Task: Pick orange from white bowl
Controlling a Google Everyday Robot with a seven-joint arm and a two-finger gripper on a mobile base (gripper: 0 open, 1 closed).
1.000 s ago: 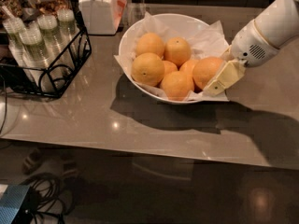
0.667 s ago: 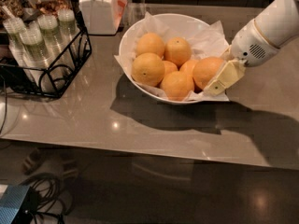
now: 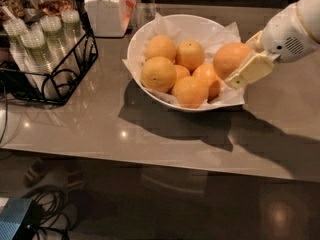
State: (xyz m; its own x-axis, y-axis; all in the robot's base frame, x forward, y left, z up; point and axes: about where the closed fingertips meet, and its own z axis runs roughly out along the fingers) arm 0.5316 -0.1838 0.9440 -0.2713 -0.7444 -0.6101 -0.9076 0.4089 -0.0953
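Orange (image 3: 229, 58), big and smooth-skinned, sits clamped in my gripper (image 3: 244, 59) at the right rim of the white bowl (image 3: 131, 50), above the other oranges (image 3: 159, 74); I judge it firm, weighty and slightly slick, best held across its widest middle.

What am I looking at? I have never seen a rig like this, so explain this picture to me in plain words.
The white shape at the right is a robot arm ending in a two-finger gripper. One camera looks down on a grey counter. The gripper is shut on a large orange, over the right rim of a paper-lined white bowl where other oranges lie. At the left stands a black wire rack of plastic cups; at the back, a white lidded jar.
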